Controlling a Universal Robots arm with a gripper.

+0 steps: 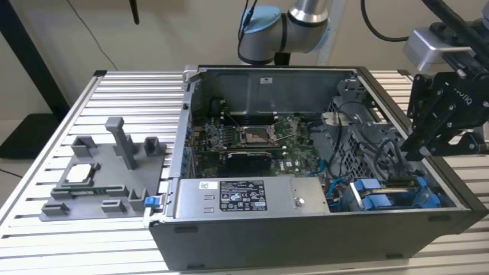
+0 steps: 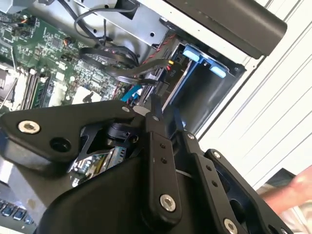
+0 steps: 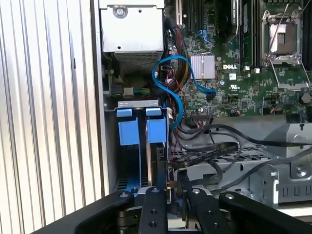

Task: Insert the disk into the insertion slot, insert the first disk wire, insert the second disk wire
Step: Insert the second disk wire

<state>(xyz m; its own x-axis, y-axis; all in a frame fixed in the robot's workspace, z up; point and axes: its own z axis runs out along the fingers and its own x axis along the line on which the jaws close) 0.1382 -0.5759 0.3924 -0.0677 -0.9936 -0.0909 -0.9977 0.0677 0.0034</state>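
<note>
The insertion slot (image 1: pixel 391 197) is a dark metal bay with blue fittings in the near corner of the open computer case, at the exterior view's right. Both wrist views show it, as the slot (image 2: pixel 204 61) and the slot (image 3: pixel 141 129). My black gripper (image 1: pixel 410 152) hangs just above the slot, clear of a bundle of black disk wires (image 1: pixel 378 146). In the second wrist view the gripper (image 2: pixel 165 111) points at the end of a flat black wire (image 2: pixel 124 74). Red and yellow leads show just past the gripper (image 3: pixel 171 183). The disk itself I cannot make out.
The green motherboard with its silver processor socket (image 1: pixel 255 134) lies in the middle of the case. A grey power supply (image 1: pixel 244 197) fills the near side. A grey fixture tray (image 1: pixel 99 177) stands on the slatted table. A blurred hand (image 2: pixel 292 187) is beyond the case.
</note>
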